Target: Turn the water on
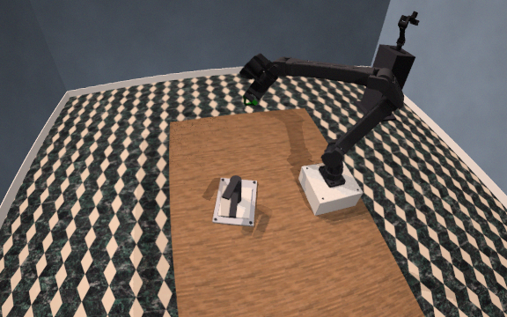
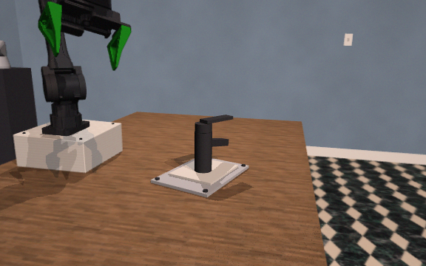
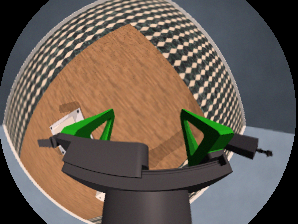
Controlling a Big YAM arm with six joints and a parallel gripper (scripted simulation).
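A black single-lever tap point(image 2: 203, 151) stands upright on a grey square base plate point(image 2: 183, 185), a little left of centre on a brown wooden surface point(image 2: 132, 229). Its lever point(image 2: 217, 119) lies nearly flat across the top of the tap body, pointing right in the exterior view, with a short spout point(image 2: 220, 142) below it pointing the same way. The lever looks to be in its low position, so the water is judged off and the lift not yet begun.

The black arm point(image 1: 324, 70) rises from a white block base point(image 1: 355, 195) at the right side of the surface in the top view, then stretches toward the upper centre of that frame. The gripper point(image 2: 83, 38) with green fingertips point(image 2: 116, 44) hangs high in the upper left of the exterior view, well apart from the tap, spread fully wide with nothing held. The wide spread probably prepares it to straddle or hook under the lever.

Nothing appears to stand between gripper and tap. A dark cabinet point(image 1: 395, 62) sits in the upper right corner of the top view, on a black-and-cream checkered floor point(image 1: 104, 176). The arm's own base, just right of the tap in the top view, is the nearest obstacle to any approach.
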